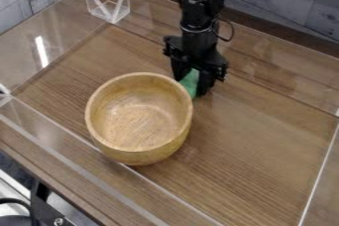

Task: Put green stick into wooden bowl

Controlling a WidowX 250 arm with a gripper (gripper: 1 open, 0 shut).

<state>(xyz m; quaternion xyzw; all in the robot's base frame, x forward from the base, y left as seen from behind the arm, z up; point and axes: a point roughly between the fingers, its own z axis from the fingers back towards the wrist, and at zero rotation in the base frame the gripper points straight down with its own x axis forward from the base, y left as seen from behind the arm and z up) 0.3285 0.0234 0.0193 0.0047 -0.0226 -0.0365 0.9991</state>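
Gripper (197, 79) fingers are apart on either side of the green stick (193, 80), with the black arm (199, 12) standing above it and pointing straight down at the wooden tabletop (252, 141). Only part of the green stick shows between the dark fingers; its lower end sits at or just above the tabletop, and whether it touches the wood cannot be told. The stick is just beside the far right rim of the wooden bowl (139, 117), outside it, not over the hollow. The bowl stands upright near the middle of the tabletop, toward its near left side, with nothing visible inside it. Clear plastic walls (54, 32) run along the tabletop's edges, and a small clear angled stand (106, 5) sits at the far left corner, well apart from the bowl and gripper.
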